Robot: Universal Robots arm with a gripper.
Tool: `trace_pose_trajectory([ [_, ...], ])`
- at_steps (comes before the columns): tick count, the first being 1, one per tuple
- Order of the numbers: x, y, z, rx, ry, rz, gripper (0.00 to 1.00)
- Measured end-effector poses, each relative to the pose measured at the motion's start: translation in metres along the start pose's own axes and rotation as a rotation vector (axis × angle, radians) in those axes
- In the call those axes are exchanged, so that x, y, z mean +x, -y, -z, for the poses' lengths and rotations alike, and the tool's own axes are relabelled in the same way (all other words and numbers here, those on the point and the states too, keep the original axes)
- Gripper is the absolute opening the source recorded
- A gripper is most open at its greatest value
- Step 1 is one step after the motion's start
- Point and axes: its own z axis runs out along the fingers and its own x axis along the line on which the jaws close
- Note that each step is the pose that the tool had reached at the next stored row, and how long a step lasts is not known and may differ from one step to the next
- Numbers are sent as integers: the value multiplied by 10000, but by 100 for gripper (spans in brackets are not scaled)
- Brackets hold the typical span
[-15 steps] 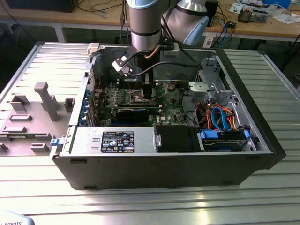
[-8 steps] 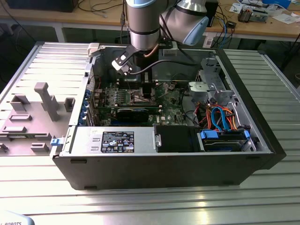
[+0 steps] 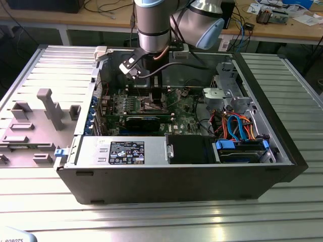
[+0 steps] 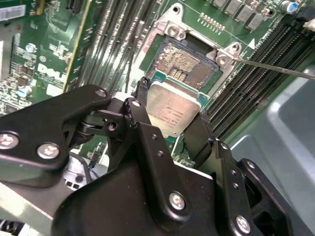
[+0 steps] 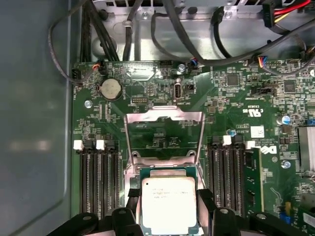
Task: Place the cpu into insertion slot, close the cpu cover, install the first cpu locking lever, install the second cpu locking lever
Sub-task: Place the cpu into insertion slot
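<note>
Open computer case (image 3: 176, 171) was laid flat on desk (image 3: 151, 222), motherboard (image 5: 236, 113) exposed for access. cpu cover (image 5: 165, 116) stood raised, insertion slot (image 4: 184, 61) bared. cpu (image 5: 169, 201) was clamped by edges in pincer (image 4: 170, 112), level, just over slot; judged not seated.

One cpu (image 4: 173, 112), one insertion slot (image 4: 183, 60), one cpu cover (image 5: 165, 117), one coin cell (image 5: 110, 89), one tool (image 4: 170, 104).

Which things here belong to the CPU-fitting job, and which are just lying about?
Job in hand:
cpu, held in the gripper, jaws shut on it
insertion slot, bare
cpu cover, swung open

Lying about:
memory slots
coin battery
cables
grey blocks beside the case
</note>
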Motion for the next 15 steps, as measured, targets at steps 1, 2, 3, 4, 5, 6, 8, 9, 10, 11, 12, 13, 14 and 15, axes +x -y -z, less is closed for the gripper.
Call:
trace_pose_trajectory([
  [1,9,8,-7,0,16,1,54],
  [2,17,14,-14,-1,41,4,54],
  [3,22,25,-24,-1,76,8,54],
  [4,24,33,-32,-2,93,9,54],
  [5,25,41,-43,-2,122,11,54],
  [6,25,45,-53,-2,133,14,54],
  [8,25,57,-73,-3,139,23,54],
  [9,25,70,-85,-2,141,24,54],
  [10,25,81,-93,-2,142,24,54],
  [11,25,88,-100,-3,145,24,54],
  [12,25,99,-110,-2,148,24,54],
  [13,25,105,-116,-2,150,25,54],
  [14,25,118,-130,-3,154,25,54],
  [15,25,127,-140,-2,157,25,54],
])
